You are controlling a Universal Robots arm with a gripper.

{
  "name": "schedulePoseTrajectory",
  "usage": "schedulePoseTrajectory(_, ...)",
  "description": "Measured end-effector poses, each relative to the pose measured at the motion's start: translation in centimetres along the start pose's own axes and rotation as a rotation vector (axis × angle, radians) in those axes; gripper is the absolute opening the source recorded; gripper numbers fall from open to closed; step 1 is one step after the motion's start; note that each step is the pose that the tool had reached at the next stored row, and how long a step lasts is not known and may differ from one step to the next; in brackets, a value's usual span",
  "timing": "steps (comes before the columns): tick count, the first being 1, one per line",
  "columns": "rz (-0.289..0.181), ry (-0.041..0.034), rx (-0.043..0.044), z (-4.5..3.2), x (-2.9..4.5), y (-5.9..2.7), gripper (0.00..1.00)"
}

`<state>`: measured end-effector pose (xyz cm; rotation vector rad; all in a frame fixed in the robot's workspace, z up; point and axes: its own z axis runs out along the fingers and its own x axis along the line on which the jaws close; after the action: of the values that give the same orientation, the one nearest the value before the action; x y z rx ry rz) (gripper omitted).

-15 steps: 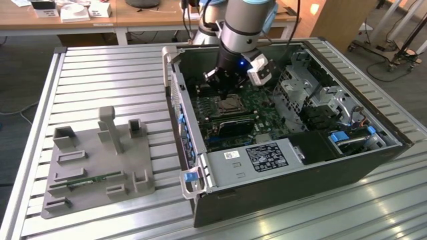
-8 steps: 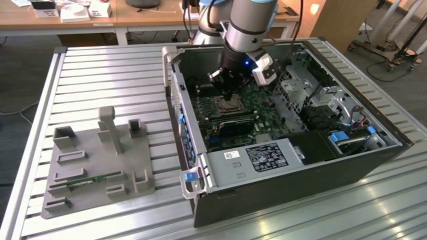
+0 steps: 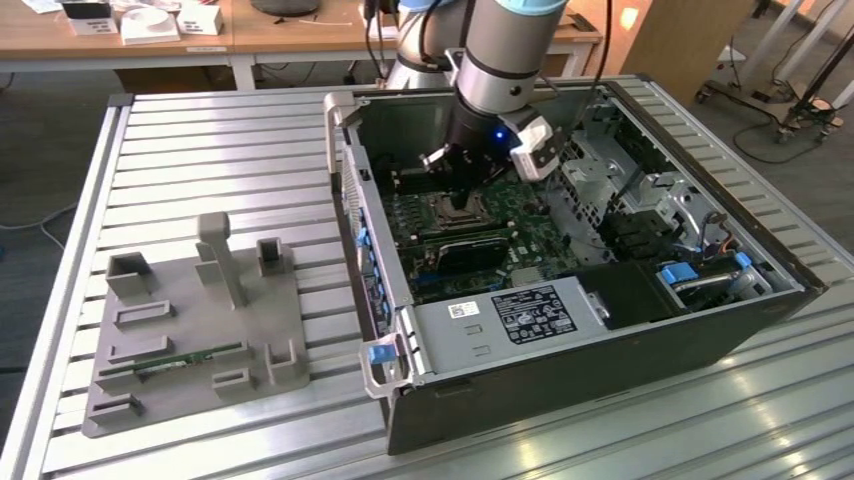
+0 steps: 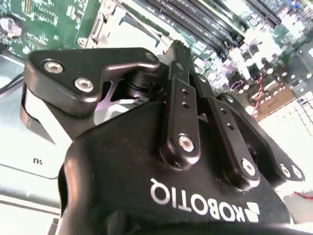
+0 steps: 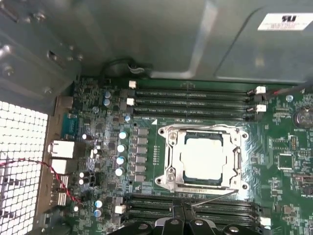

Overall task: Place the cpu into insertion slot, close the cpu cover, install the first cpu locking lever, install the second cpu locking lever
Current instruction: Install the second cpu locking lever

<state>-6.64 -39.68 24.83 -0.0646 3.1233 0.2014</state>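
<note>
In the first wrist view the cpu (image 5: 203, 156) lies with its silvery top up in the insertion slot (image 5: 166, 182) on the green board. The cpu cover (image 5: 169, 147) lies flat around it as a metal frame. A thin wire locking lever (image 5: 214, 199) sticks out slantwise along the slot's near edge, and its free end is right by my fingertips. My gripper (image 5: 180, 211) hangs just off that edge with its fingers (image 4: 177, 68) drawn together and nothing visibly between them. In the exterior view the gripper (image 3: 461, 205) reaches down into the open computer case onto the slot (image 3: 447, 212).
Long black memory slots (image 5: 195, 98) run on both sides of the socket. Case walls (image 3: 350, 170), a drive cage (image 3: 627, 190) and the power supply (image 3: 521, 315) hem in the board. A grey fixture (image 3: 187, 330) with a small green board stands on the slatted table at the exterior view's left.
</note>
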Motion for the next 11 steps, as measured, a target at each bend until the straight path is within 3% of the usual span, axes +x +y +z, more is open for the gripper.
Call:
schedulePoseTrajectory(7, 0.0, 0.0007, -0.0016, 0.71, 0.13, -0.15, 0.1)
schedulePoseTrajectory(11, 0.0, 0.0013, -0.0017, 1.15, 0.56, -0.19, 0.1)
